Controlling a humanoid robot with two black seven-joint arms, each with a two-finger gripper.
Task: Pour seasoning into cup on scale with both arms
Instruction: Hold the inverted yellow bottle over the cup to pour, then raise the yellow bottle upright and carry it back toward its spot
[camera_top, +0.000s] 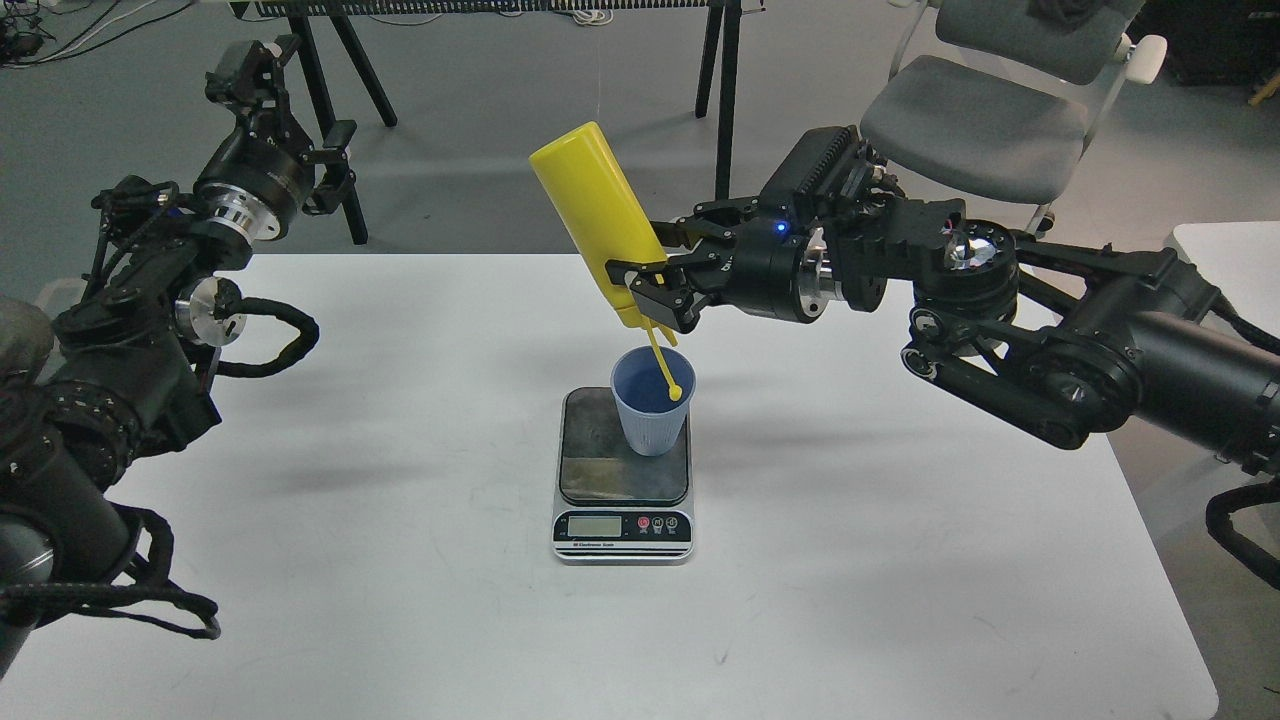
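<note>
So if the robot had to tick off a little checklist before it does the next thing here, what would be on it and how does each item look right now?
1. Right hand gripping the yellow bottle: ok, its fingers are closed around the lower end.
2. Bottle tipped with its nozzle end down: ok, the base points up and away.
3. Nozzle above the blue cup: ok, as far as this view shows; the yellow cap tether dangles over the cup's mouth.
4. Cup standing upright on the scale: ok, on the plate's back right part.
5. Anything coming out of the bottle: cannot tell.
6. Left hand out of the way: ok, raised far to the left, holding nothing that I can see.
</note>
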